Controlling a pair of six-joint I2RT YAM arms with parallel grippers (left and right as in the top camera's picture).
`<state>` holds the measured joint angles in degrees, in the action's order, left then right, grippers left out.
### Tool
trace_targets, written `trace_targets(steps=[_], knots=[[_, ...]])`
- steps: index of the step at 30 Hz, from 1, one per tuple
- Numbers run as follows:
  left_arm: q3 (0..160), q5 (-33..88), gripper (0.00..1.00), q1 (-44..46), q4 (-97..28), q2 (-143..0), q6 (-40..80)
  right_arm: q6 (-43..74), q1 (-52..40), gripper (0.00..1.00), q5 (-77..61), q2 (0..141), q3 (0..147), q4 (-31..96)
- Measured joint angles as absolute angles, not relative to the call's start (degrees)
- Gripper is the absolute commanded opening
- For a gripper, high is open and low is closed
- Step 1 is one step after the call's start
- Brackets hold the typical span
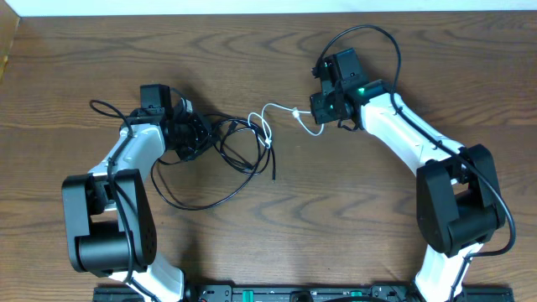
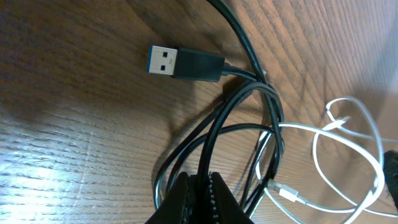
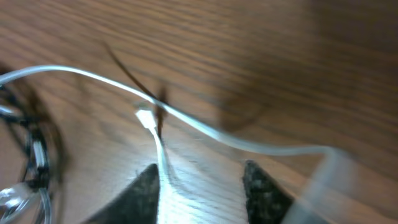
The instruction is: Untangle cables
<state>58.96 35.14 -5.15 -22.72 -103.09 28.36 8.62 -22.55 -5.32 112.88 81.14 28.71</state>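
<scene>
Loops of black cable (image 2: 198, 65) interlace with thinner white cable (image 3: 205, 129) coils.

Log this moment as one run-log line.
left tool: shut on black cable | right tool: open over white cable | state: both overlap, untangling unfinished

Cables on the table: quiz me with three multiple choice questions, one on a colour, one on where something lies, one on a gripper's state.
1. The insert in the black cable's USB plug is: A. red; B. yellow; C. blue.
2. The white cable lies: A. coiled around the USB plug; B. between the black cable and the right gripper; C. wound around the right gripper.
3. The right gripper is: A. open; B. shut on the plug; C. shut on the black cable.
Answers: C, blue shows in the plug's mouth; B, the overhead view shows it stretched between them; A, its fingers stand apart.
</scene>
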Motion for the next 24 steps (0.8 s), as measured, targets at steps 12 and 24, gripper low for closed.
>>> trace_targets(steps=[12, 24], knots=[[58.96, 32.18, 0.08, -5.15, -24.8, -103.09, 26.52, 4.01, -22.31, 0.89, -2.79, 113.97, 94.43, 44.56], [58.96, 31.27, 0.08, -5.15, -26.11, -103.09, 26.5, 3.49, -22.87, 0.67, -11.53, 113.78, 99.68, 50.24]])
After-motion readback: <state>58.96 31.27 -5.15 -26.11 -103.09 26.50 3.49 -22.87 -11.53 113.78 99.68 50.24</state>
